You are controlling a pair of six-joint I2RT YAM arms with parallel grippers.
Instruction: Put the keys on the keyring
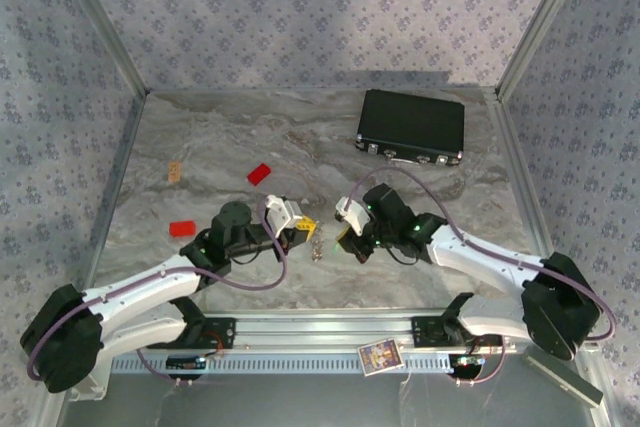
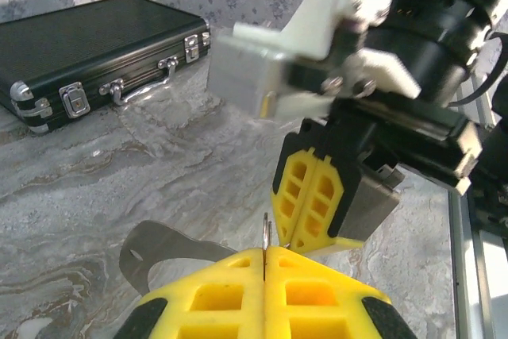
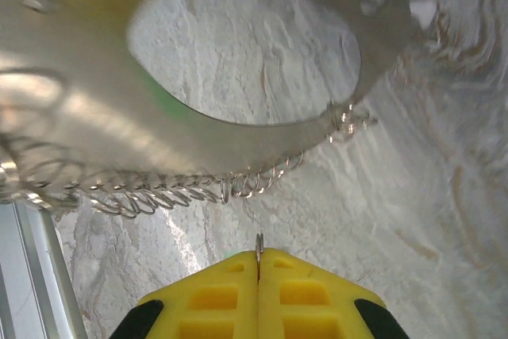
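Marble tabletop: your right gripper is shut and empty, your left gripper pinches a thin metal piece, ring or key unclear. Light, stiff, slippery; clamp flat faces squarely.

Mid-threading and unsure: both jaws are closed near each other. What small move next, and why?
Probably inch the left gripper toward the right gripper, keeping both jaws shut: only the left pinches a thin metal edge, the tips are still apart, and the chain is close by.
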